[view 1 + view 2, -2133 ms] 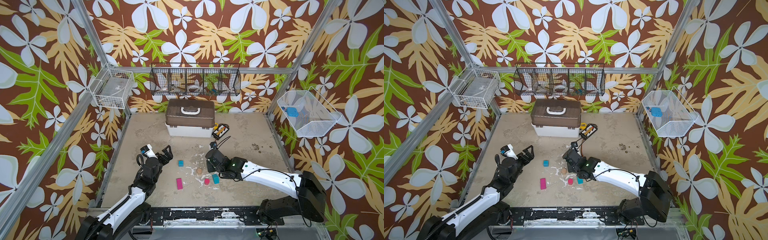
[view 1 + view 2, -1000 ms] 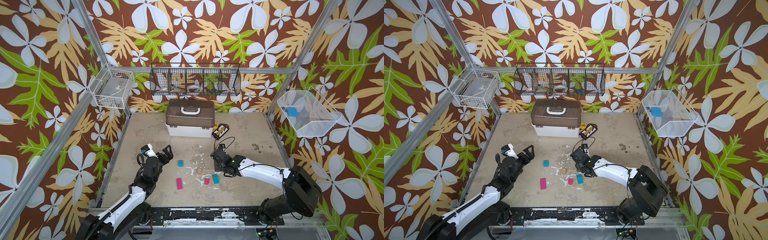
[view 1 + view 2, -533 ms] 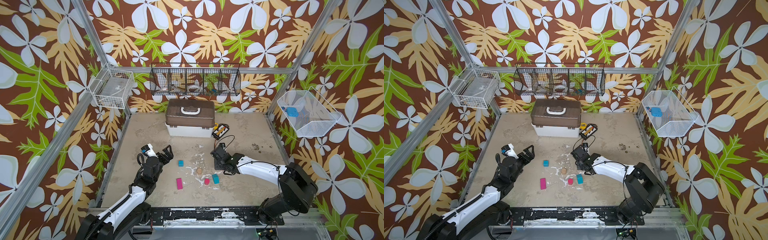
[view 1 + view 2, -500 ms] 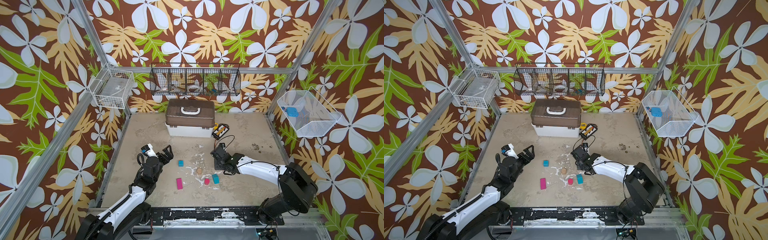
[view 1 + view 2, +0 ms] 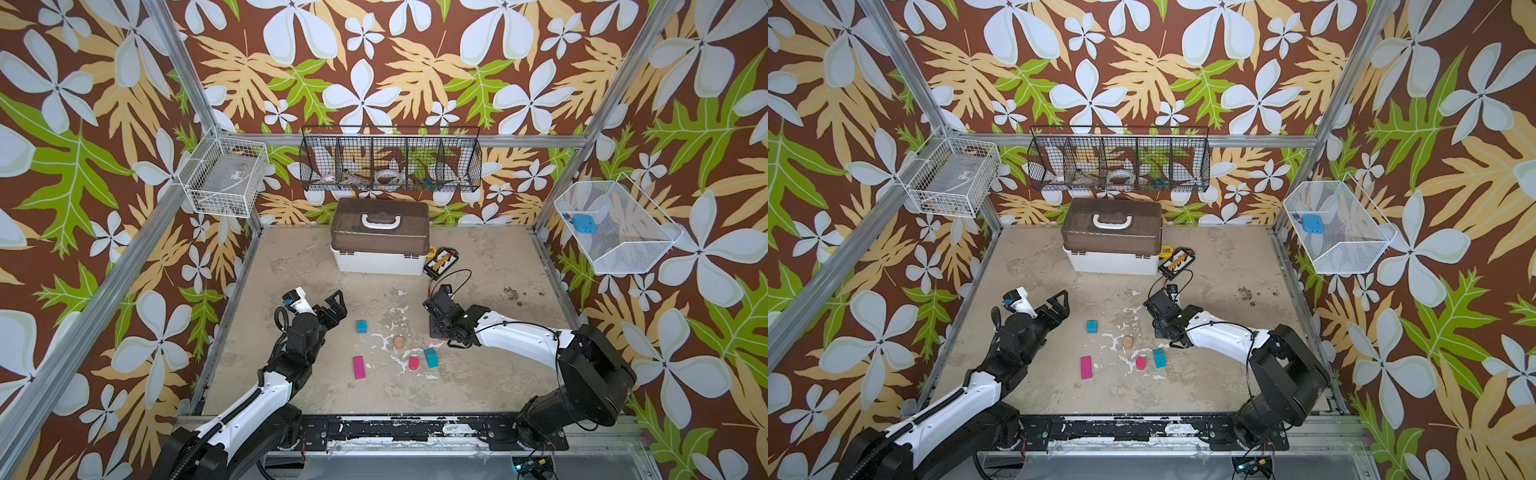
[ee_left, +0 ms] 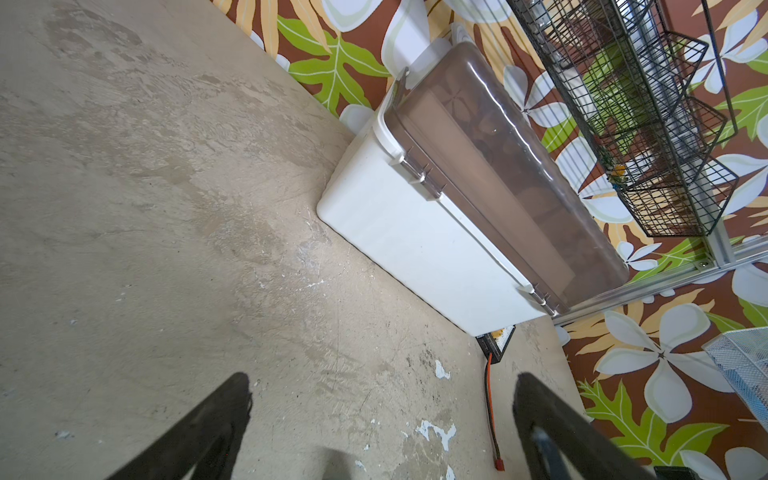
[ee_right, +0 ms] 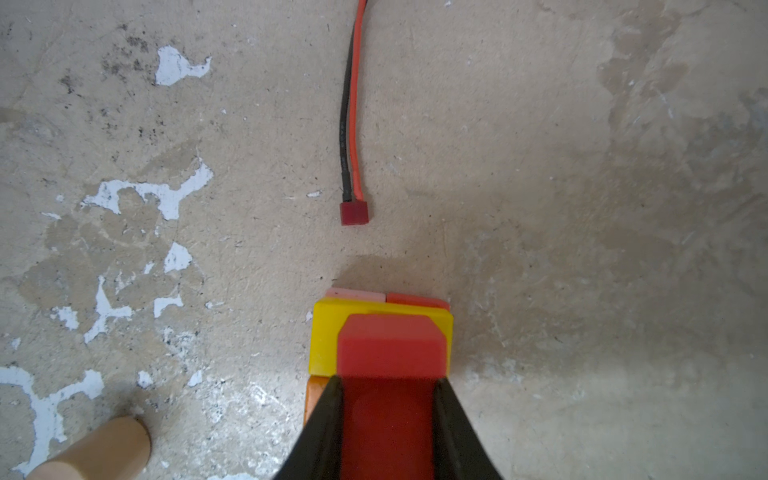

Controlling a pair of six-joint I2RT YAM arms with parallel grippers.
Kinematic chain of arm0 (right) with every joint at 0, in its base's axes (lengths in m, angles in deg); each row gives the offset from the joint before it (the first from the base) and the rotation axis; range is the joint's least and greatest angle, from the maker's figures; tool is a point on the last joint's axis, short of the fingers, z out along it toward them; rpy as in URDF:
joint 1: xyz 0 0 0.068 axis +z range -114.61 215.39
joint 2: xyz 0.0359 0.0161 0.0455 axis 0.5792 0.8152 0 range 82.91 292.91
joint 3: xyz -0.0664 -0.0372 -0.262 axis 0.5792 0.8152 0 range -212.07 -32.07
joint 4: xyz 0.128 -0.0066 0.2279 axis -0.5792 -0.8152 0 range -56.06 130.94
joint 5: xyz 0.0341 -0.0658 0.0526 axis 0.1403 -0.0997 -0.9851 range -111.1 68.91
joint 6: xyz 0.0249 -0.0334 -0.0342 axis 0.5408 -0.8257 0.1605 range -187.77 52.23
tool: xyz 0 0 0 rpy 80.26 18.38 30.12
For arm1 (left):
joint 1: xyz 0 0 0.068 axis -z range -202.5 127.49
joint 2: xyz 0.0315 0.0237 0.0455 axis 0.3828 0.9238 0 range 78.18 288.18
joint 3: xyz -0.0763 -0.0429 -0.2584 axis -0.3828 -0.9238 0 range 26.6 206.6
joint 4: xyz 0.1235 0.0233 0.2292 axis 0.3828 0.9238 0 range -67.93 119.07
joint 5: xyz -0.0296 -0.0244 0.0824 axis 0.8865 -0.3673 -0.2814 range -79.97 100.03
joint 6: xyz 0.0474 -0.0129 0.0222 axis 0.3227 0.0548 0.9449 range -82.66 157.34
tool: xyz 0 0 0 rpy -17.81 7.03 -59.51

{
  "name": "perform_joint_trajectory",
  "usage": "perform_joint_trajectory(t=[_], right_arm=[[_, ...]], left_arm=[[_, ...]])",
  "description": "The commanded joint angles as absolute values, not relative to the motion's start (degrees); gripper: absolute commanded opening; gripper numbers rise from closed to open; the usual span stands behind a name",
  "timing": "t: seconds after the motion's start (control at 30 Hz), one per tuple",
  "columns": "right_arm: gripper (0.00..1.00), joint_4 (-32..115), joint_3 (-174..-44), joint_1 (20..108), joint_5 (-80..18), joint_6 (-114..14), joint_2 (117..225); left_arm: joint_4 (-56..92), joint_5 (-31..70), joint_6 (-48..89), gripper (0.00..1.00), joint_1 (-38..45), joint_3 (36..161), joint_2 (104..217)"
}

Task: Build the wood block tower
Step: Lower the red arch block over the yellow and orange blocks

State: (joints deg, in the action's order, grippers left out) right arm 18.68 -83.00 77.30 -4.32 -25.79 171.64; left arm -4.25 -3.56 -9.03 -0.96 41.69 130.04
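Right arm's elbow (image 5: 594, 374) swung inward, right jaws pinching a red block (image 7: 390, 353) over the yellow block (image 7: 324, 332); left jaws spread.

A white box with a brown lid (image 5: 376, 259) sits far and central on the worn beige tabletop (image 5: 498, 257), against the leaf-print wall. Touching its right side lies a flat black and yellow pack (image 5: 441, 262), whose red and black wire (image 7: 351, 104) ends in a red plug (image 7: 354, 214). Above hangs a black wire basket (image 5: 390, 183); far left a white wire basket (image 5: 218, 203); right, a white mesh basket (image 5: 623, 257) holding a blue item (image 5: 584, 223)
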Motion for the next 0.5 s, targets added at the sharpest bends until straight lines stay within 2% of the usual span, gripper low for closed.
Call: perform_joint_trajectory(t=[0.0,0.33,0.47], right_arm=[[0.11,19.6,-82.8,77.1,-5.2,-24.9,171.8],[0.13,19.5,-83.2,77.1,-5.4,-24.6,172.6],[0.17,19.2,-83.1,77.1,-4.9,-24.5,172.3]], left_arm=[[-4.9,-3.5,-9.2,1.00,-1.1,42.2,130.0],[-4.7,-3.4,-9.2,1.00,-1.1,42.3,129.9],[-4.7,-3.4,-9.3,1.00,-1.1,42.3,129.9]])
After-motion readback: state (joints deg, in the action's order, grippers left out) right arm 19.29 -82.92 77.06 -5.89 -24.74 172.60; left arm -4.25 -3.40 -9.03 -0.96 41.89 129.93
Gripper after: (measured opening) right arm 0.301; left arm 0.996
